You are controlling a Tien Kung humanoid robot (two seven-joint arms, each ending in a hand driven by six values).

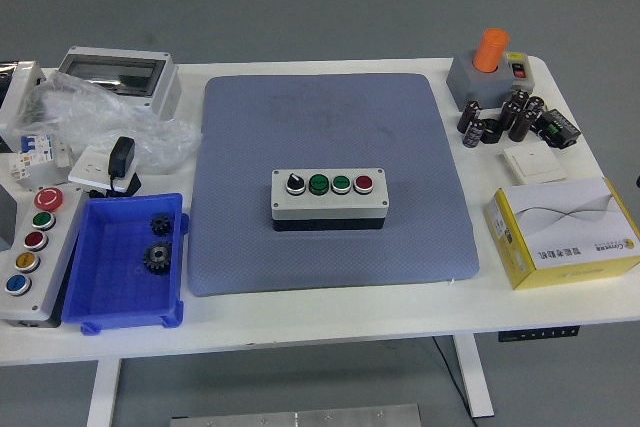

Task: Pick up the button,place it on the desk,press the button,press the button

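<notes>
Almost nothing here is legible to me. The yellow box point(565, 232) at about four o'clock on the table carries a line of dark print along its front face, but it is too small and blurred for me to make out the letters. The button box point(329, 198) at the centre of the blue mat point(325, 137) shows no lettering I can read, and neither does the long control box point(31, 250) at about eight o'clock.
</notes>
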